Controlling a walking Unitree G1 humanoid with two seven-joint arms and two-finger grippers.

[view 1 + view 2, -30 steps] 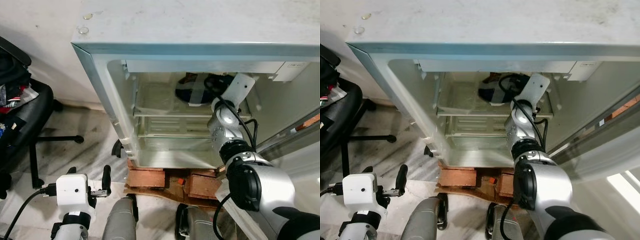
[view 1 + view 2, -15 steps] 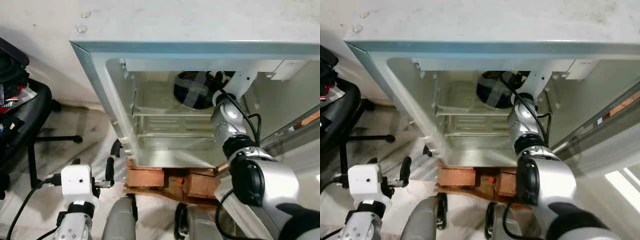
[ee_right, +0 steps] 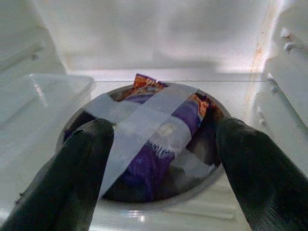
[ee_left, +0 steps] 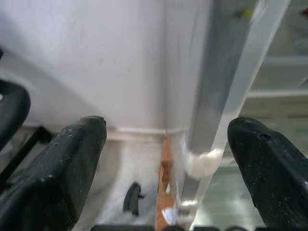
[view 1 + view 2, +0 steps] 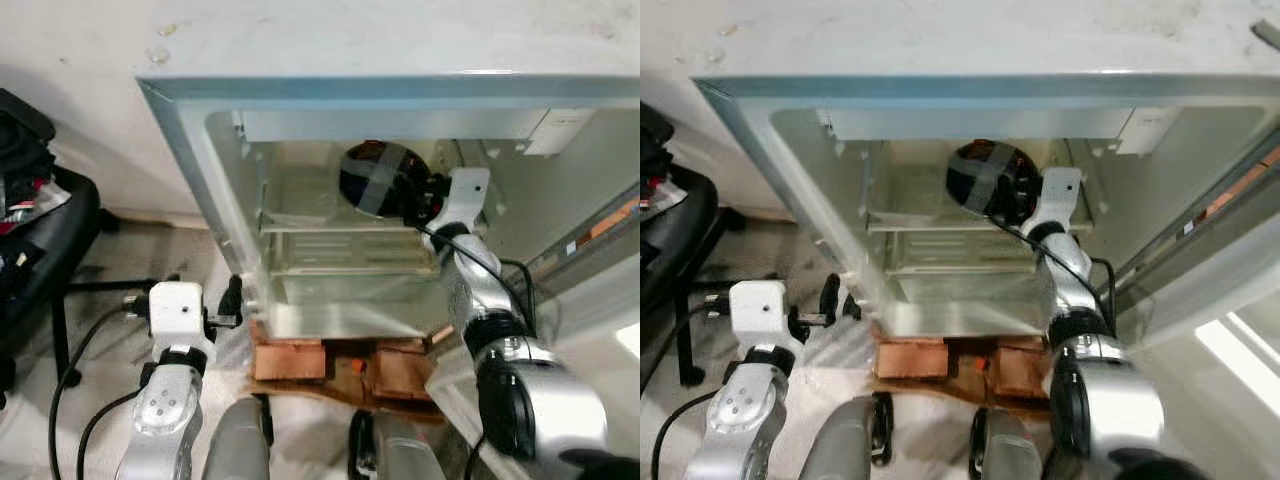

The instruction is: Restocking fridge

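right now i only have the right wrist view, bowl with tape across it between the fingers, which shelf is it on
Observer: The bowl sits on the top shelf of the fridge, toward the right side.
Operator: is my left arm anywhere near the fridge
Observer: The left gripper is low, outside the fridge's left front edge, open and holding nothing.
Operator: anything under the fridge
Observer: It stands on bricks.

Soft daylight, slight blur, bright fridge [image 5: 300,110] interior
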